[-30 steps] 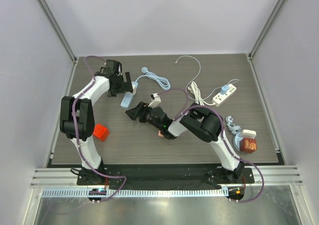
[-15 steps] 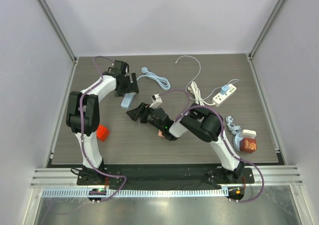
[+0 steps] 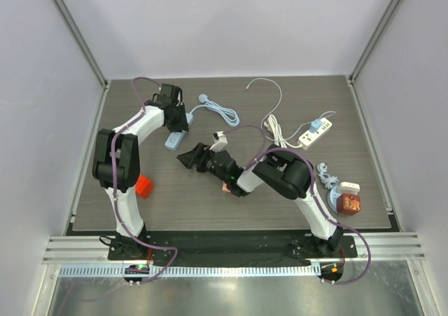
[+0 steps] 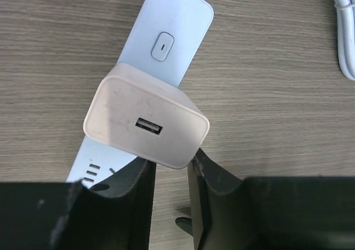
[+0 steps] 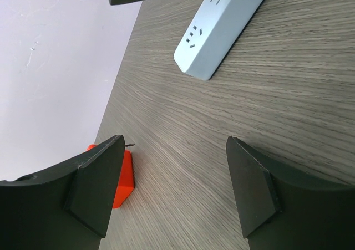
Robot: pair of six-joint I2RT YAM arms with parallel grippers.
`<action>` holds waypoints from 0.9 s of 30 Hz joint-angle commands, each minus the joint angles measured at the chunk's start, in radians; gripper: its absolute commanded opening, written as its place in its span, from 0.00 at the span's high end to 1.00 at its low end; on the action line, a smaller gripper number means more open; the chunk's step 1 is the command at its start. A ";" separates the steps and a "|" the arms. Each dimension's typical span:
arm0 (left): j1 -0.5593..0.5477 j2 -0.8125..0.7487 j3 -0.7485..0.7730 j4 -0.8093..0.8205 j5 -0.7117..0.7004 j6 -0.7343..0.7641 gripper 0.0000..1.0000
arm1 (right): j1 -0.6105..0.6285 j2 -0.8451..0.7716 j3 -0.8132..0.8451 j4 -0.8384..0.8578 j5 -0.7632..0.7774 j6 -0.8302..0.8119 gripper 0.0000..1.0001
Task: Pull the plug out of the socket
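Note:
A white plug point(image 4: 147, 122) with a USB port on top stands in the pale blue socket strip point(image 4: 172, 34). In the left wrist view my left gripper point(image 4: 169, 166) has its fingers point(image 4: 136, 189) drawn in narrow against the plug's near corner. From above, the left gripper point(image 3: 178, 122) covers the plug, and the strip point(image 3: 173, 141) pokes out below it. My right gripper point(image 3: 189, 159) lies low on the table just right of the strip, open with nothing between its fingers point(image 5: 94, 189). It looks at the strip's free end point(image 5: 222, 28).
An orange block point(image 3: 143, 186) sits near the left arm. A white cable point(image 3: 220, 110) runs from the strip. A second white power strip point(image 3: 316, 134) with its cord lies at the right, and small red and white items point(image 3: 346, 200) near the right edge.
The left gripper came down over the strip and its jaws narrowed from wide open onto the plug. The strip shifted slightly. The right arm stayed still.

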 commanded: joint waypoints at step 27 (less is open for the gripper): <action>0.043 -0.053 0.024 0.076 -0.010 0.218 0.17 | -0.023 0.015 -0.112 0.066 0.000 0.035 0.20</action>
